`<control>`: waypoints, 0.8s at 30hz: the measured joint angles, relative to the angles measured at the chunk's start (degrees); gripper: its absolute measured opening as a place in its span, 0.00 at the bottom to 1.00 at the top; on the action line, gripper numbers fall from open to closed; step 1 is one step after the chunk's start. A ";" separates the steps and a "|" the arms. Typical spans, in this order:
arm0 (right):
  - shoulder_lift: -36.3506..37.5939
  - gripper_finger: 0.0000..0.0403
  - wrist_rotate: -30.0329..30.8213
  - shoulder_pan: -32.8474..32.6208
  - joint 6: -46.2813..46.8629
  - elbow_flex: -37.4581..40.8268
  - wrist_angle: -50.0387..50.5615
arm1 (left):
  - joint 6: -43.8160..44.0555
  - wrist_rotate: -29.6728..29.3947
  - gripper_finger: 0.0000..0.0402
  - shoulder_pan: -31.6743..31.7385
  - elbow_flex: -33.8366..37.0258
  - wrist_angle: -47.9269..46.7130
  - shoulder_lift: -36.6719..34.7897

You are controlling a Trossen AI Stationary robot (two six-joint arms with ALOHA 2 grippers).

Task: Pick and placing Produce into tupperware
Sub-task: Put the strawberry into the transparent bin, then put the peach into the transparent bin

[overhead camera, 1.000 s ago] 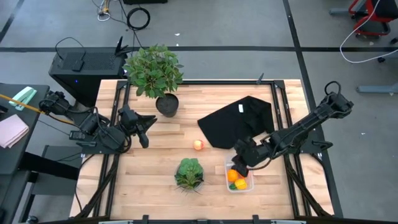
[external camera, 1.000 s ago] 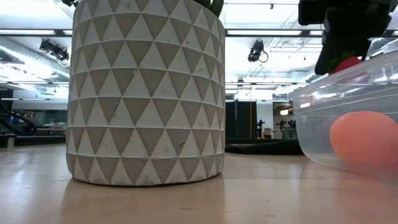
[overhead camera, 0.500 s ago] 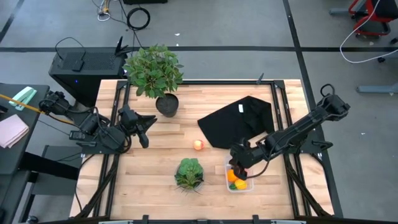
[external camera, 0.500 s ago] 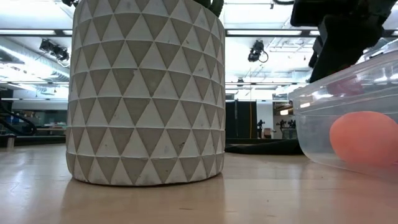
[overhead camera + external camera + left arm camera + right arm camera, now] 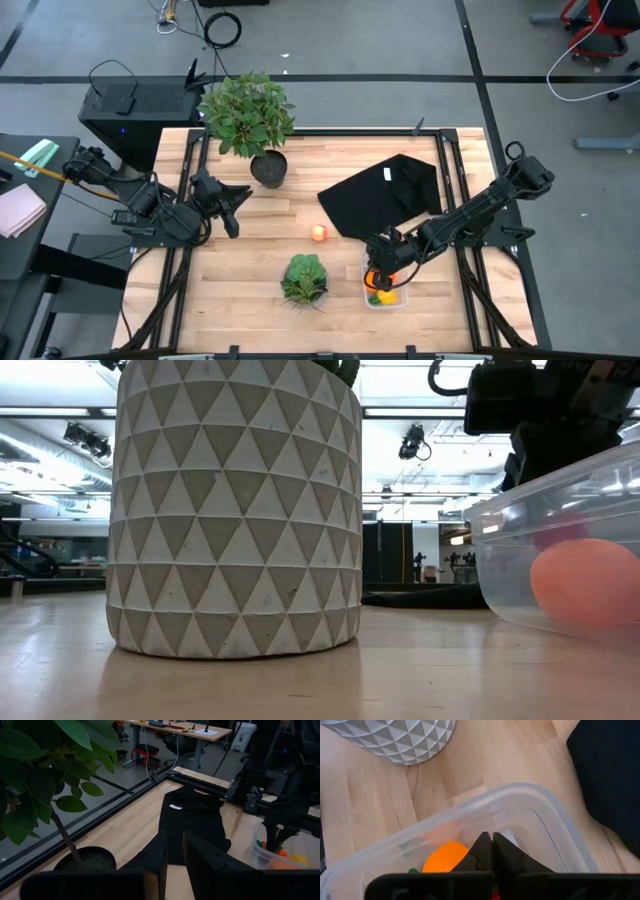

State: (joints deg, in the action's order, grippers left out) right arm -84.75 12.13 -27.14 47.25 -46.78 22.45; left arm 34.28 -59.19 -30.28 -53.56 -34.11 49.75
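Right gripper [image 5: 380, 277]: reaches down into the tupperware at the near right of the table, fingers [image 5: 487, 851] pressed together. A sliver of red shows at the bottom edge of the right wrist view (whether that is something pinched there I cannot tell).
Left gripper [image 5: 231, 225]: hangs over the left side of the table, near the plant pot, well apart from the box; fingers [image 5: 159, 855] nearly together with a slim gap and nothing between them.
Tupperware [image 5: 399, 299]: clear box on the wood at the near right, just near of the black cloth; its rounded rim fills the right wrist view [image 5: 535, 800].
Orange ball [image 5: 446, 857]: inside the box, just beside the right gripper's fingertips.
Yellow piece [image 5: 387, 295]: inside the box, at its near end.
Pale peach-coloured ball [image 5: 319, 233]: on the bare wood outside the box, just left of the cloth and far of the lettuce head.
Lettuce head [image 5: 304, 278]: near middle of the table, left of the box.
Black cloth [image 5: 385, 192]: spread flat, right of centre.
Potted plant [image 5: 246, 115]: far left of the table, in a dark round pot.
Patterned pot [image 5: 236, 510]: fills the low view (white, with triangle facets), standing on the wood left of the box.
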 joint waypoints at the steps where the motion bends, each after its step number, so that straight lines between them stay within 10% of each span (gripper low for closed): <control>1: 0.00 0.03 0.00 0.00 0.18 0.00 0.04 | 0.00 0.15 0.16 0.00 0.00 0.00 0.00; 24: 9.12 0.23 0.80 1.68 -1.00 -4.44 11.80 | 0.02 0.36 0.18 0.00 0.00 -0.02 -0.01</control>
State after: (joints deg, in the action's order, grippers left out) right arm -75.63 12.94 -25.46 46.24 -51.22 34.25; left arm 34.30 -58.83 -30.28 -53.56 -34.13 49.74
